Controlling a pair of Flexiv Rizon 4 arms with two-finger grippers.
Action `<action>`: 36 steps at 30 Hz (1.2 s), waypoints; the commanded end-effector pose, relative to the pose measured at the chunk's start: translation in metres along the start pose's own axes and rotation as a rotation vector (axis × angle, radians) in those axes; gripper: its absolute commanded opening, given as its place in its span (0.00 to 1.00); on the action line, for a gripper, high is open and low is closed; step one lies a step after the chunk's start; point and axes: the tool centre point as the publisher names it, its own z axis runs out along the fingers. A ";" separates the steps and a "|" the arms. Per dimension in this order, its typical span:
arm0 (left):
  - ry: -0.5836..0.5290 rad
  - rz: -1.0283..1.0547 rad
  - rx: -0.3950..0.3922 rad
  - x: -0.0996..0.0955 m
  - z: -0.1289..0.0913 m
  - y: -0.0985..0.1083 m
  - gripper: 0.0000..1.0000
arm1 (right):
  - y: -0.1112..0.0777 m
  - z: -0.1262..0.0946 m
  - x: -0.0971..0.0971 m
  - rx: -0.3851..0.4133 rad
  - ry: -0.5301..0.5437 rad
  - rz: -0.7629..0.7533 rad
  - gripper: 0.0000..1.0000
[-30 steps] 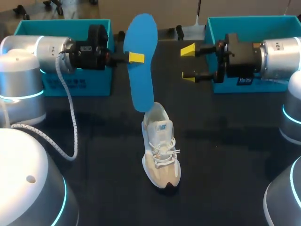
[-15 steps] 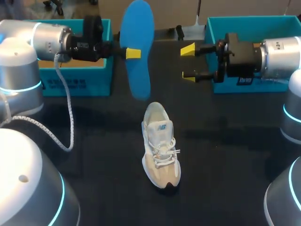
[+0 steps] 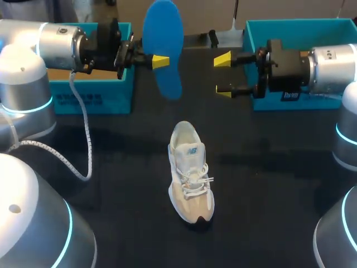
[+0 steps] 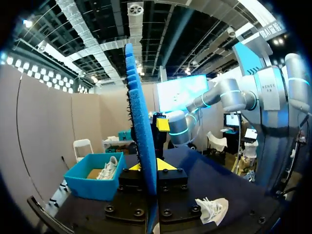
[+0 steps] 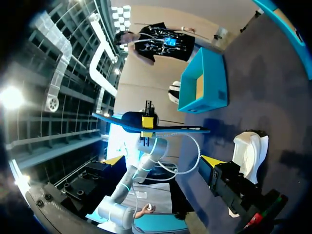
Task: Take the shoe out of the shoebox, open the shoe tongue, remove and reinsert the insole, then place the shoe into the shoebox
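The left pincer [image 3: 161, 61] pinches the blue insole [image 3: 163, 50] and has turned it, swinging its lower end away from the shoe: a second ago the insole's lower end hung just over the heel of the shoe [image 3: 191, 173], and now it stands well clear of it, upright above the far part of the worktop [image 3: 268, 167]. The shoe has not shifted; it lies alone in the middle, toe toward the near edge. The right pincer [image 3: 224, 75] has kept its place before the right shoebox [image 3: 290, 27], fingers spread with nothing between them. Only one yellow tip of the left pincer shows from above, the other being behind the insole; from the left wrist the insole is seen edge-on and stands between the two tips. The left arm hides part of the left shoebox [image 3: 92, 97], and the right arm blocks the right shoebox's inside.
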 end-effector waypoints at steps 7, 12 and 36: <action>-0.066 0.045 -0.007 0.000 0.003 -0.008 0.00 | 0.000 0.002 0.000 -0.001 -0.002 0.000 1.00; -0.066 0.045 -0.007 0.000 0.003 -0.008 0.00 | 0.000 0.002 0.000 -0.001 -0.002 0.000 1.00; -0.005 0.596 -0.057 -0.001 -0.008 -0.010 0.00 | 0.000 0.002 0.000 -0.001 -0.002 0.000 1.00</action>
